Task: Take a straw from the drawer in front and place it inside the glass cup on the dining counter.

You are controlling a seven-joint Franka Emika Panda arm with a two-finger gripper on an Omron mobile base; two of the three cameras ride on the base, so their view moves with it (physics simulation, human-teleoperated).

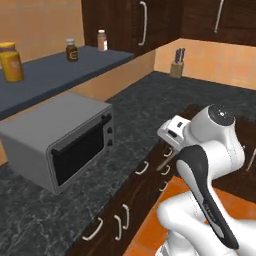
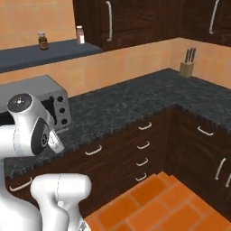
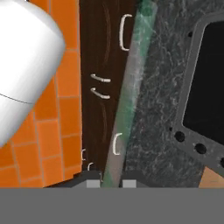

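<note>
My gripper point(image 3: 108, 181) is shut on the straw point(image 3: 131, 74). In the hand view the straw runs as a long pale, blurred band from between the fingertips up across the picture. In the left base view my gripper point(image 1: 168, 151) hangs in front of the counter edge, and the straw point(image 1: 165, 162) sticks out below it as a thin tan stick. The dark wood drawer fronts point(image 1: 145, 175) with white handles under the counter all look shut. The glass cup and the dining counter are out of view.
A grey microwave point(image 1: 65, 142) stands on the black speckled counter point(image 1: 145, 110), with a knife block point(image 1: 176, 67) in the far corner. A blue shelf point(image 1: 55, 70) carries jars. Orange tiled floor point(image 2: 153, 203) lies before the cabinets.
</note>
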